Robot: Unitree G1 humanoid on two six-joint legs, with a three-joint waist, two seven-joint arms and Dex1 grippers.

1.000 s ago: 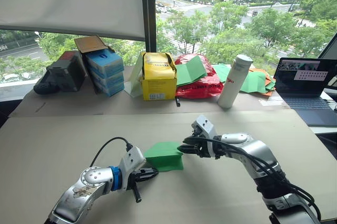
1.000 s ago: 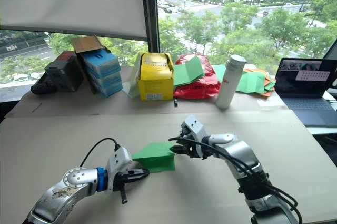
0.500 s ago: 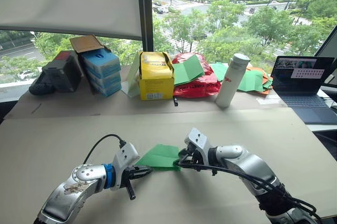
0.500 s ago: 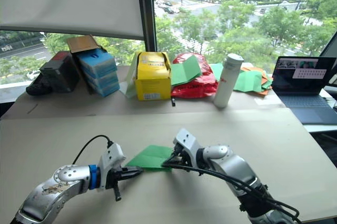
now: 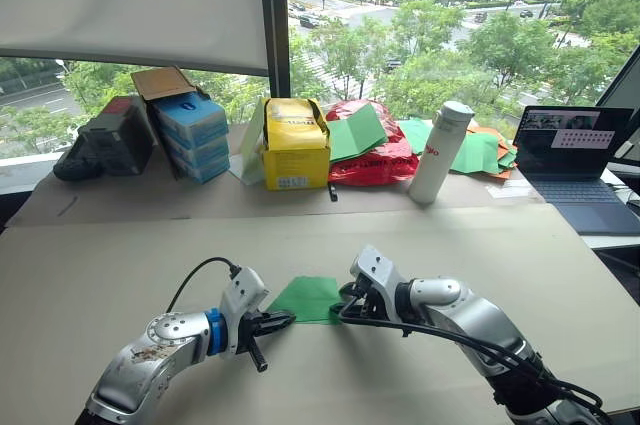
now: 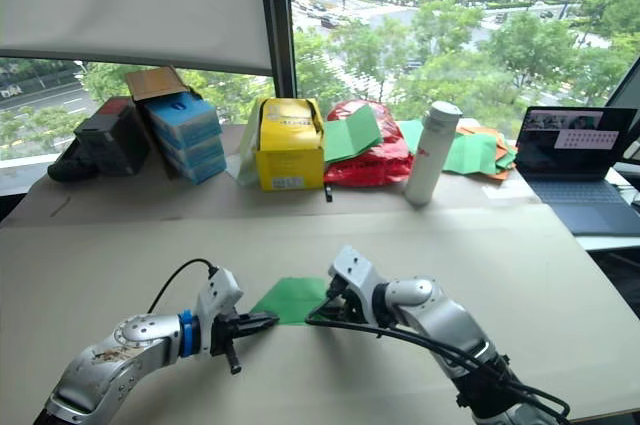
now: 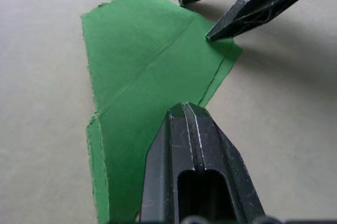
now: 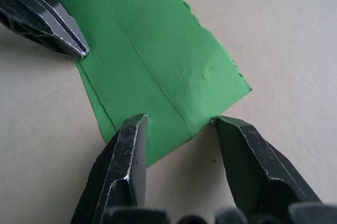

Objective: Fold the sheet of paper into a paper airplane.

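The sheet of paper (image 5: 308,297) lies flat on the tan table, bright green, folded, with a crease down its middle (image 8: 158,60). My left gripper (image 5: 284,320) is shut, and its joined tips (image 7: 185,109) press down on the near left corner of the paper. My right gripper (image 8: 180,120) is open at the paper's right edge. One of its fingers (image 8: 129,150) rests over the paper, and the other finger (image 8: 247,150) sits just off the corner on the table. Nothing is held between them.
Along the back of the table stand a stack of blue boxes (image 5: 195,135), a yellow box (image 5: 299,143), a red plastic bag (image 5: 375,160), a white bottle (image 5: 443,152), a heap of green and orange sheets (image 5: 480,153) and a laptop (image 5: 578,160).
The paper, raised off the table a second ago at the right gripper's tips, has come down flat. The right gripper now stands open. The left gripper shifted a little at the paper's corner.
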